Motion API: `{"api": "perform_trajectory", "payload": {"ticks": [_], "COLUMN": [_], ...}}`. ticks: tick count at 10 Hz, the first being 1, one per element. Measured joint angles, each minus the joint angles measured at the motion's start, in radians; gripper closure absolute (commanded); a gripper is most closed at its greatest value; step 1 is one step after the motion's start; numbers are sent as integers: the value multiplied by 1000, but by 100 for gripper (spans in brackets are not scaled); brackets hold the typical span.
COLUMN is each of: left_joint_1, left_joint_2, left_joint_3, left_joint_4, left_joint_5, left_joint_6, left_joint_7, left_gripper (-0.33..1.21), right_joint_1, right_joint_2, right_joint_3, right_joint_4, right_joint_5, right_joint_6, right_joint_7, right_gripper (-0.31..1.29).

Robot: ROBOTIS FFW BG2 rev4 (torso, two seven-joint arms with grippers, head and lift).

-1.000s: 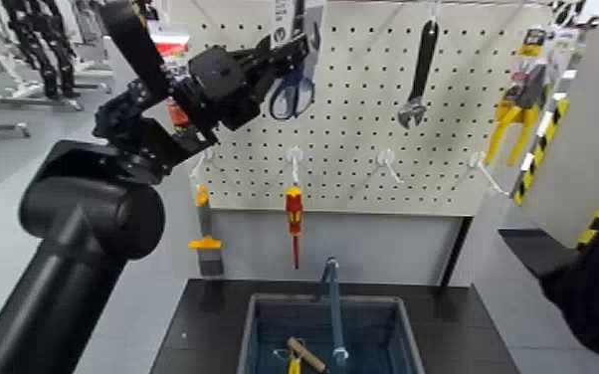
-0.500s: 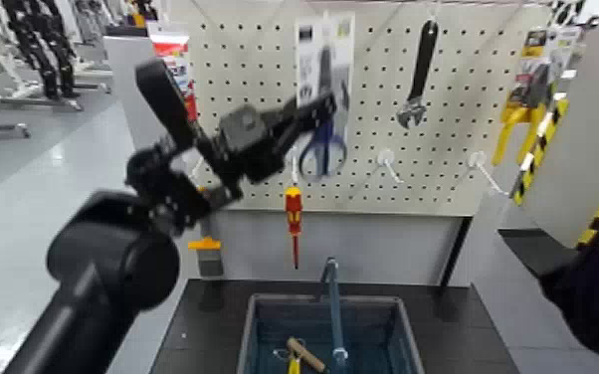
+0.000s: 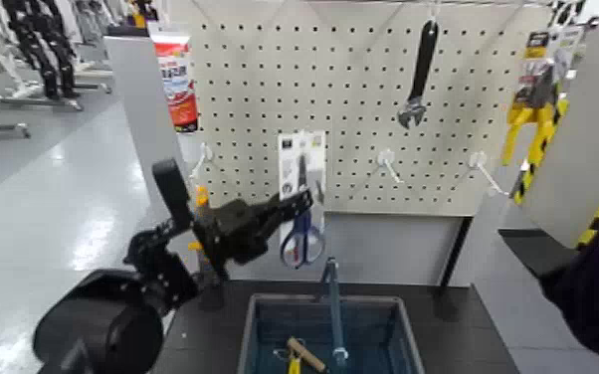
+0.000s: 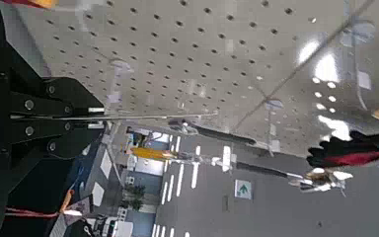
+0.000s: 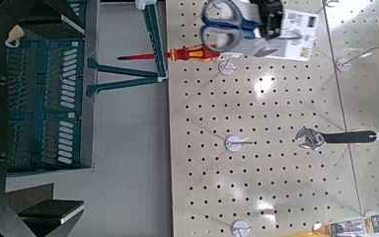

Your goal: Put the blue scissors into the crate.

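Observation:
The blue scissors [image 3: 301, 239] hang on their white card in front of the pegboard's lower edge, handles down. My left gripper [image 3: 297, 206] is shut on the card's middle, reaching in from the left. The card sits just above and behind the far rim of the crate [image 3: 264, 333], left of its upright blue handle [image 3: 334, 308]. In the right wrist view the scissors [image 5: 227, 25] and the dark left gripper [image 5: 269, 15] show against the pegboard, with the crate [image 5: 39, 99] off to one side. The left wrist view shows the card edge-on [image 4: 138, 118] between the fingers [image 4: 49, 102]. My right arm [image 3: 597, 283] stays at the right edge.
On the pegboard [image 3: 363, 109] hang a black wrench [image 3: 418, 75], yellow-handled pliers [image 3: 527, 104] and a red-and-yellow screwdriver [image 5: 168, 56]. A red-and-white tube [image 3: 176, 80] hangs on the left post. A wooden-handled tool [image 3: 305, 353] lies inside the crate, which stands on a black table [image 3: 204, 318].
My left arm has come down with the scissors card, from the top of the pegboard to just above the crate's far rim. The right arm has not moved.

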Motion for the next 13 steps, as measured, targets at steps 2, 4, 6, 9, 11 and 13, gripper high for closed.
{"api": "perform_trajectory", "payload": {"ticks": [2, 4, 6, 9, 11, 13], "left_joint_1": [26, 44, 46, 54, 60, 61], "left_joint_2": [1, 0, -1, -2, -3, -4], "left_joint_3": [-1, 2, -9, -30, -44, -64], "left_joint_4": [66, 104, 142, 190, 221, 248], "left_joint_5": [-12, -34, -48, -89, -122, -159], "left_joint_6": [15, 28, 30, 29, 23, 21], "left_joint_7": [-26, -34, -43, -50, -52, -57], "left_gripper": [118, 118, 118, 118, 116, 23], "right_joint_1": [0, 0, 0, 0, 0, 0], "right_joint_2": [0, -2, -2, 0, 0, -1], "right_joint_3": [0, 1, 1, 2, 1, 2], "right_joint_4": [0, 0, 0, 0, 0, 1], "right_joint_5": [0, 0, 0, 0, 0, 0], "right_joint_6": [-1, -1, -1, -1, -2, -2], "right_joint_7": [0, 0, 0, 0, 0, 0], "right_gripper": [9, 9, 9, 8, 9, 9]}}
